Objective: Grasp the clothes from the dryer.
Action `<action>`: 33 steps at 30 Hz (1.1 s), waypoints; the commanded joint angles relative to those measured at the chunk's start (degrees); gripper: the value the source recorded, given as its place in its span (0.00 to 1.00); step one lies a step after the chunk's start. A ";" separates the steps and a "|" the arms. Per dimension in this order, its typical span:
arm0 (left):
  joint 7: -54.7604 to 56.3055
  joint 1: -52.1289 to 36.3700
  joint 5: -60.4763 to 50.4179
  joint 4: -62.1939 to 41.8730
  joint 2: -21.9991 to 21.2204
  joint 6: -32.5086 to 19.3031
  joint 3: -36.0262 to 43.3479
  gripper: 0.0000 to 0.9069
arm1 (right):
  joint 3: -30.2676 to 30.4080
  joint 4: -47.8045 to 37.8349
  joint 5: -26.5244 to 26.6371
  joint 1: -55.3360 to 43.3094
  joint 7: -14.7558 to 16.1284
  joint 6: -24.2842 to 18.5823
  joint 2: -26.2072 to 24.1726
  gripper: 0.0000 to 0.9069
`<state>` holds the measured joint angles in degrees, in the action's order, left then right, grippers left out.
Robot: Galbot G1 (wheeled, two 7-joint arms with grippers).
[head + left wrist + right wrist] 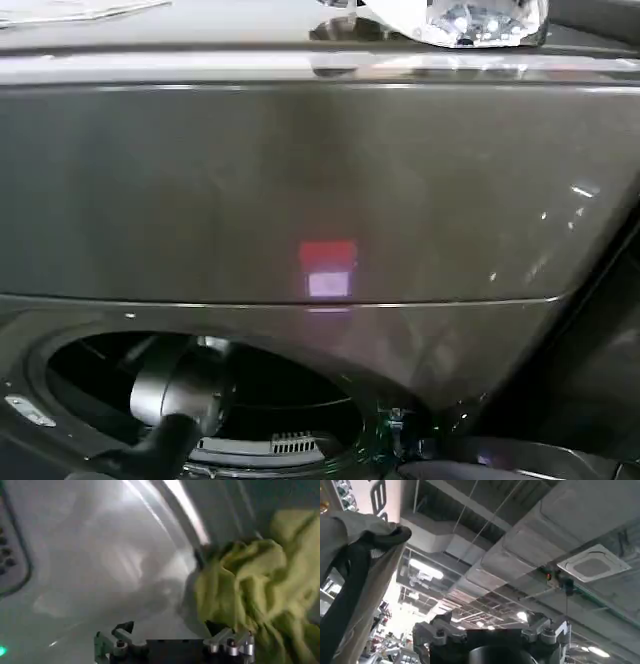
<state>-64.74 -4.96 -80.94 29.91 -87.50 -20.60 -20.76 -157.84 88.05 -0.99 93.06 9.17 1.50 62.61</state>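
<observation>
— Our left gripper point(175, 647) is inside the drum, and in the left wrist view its two fingers stand well apart with nothing between them. So we have reached in, but we have not taken hold of anything yet.

— Where do we see the clothes?

— The clothes point(250, 587) lie as a crumpled yellow-green bundle against the drum's curved wall, off to one side of our open jaws. One finger point(232, 642) sits just beside the near edge of the fabric; whether it touches the cloth we cannot tell.

— And from the head view?

— There we see the dryer point(300, 190) from above, its dark front panel close before us, and our left arm point(180, 390) passing down through the round opening. The bundle itself is hidden from that camera.

— What of the other arm?

— Our right gripper point(492, 637) is parked away from the machine, pointing up at the ceiling point(570, 540), fingers spread and empty.

— How far along would we say we are?

— We judge the reach is mostly done and the grasp is all still ahead. The bundle is off-centre from our jaws, so we would likely need to shift toward it, close on a fold, and then draw it out through the opening.
</observation>
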 commanded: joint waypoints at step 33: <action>12.63 0.84 -4.81 -6.75 2.72 8.18 -1.66 1.00 | 2.74 -0.49 -1.22 -1.89 0.32 -1.54 -0.33 1.00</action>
<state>-57.05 -4.63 -82.98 23.62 -85.38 -13.11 -22.02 -155.84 87.52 -1.43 91.85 9.63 -0.11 62.91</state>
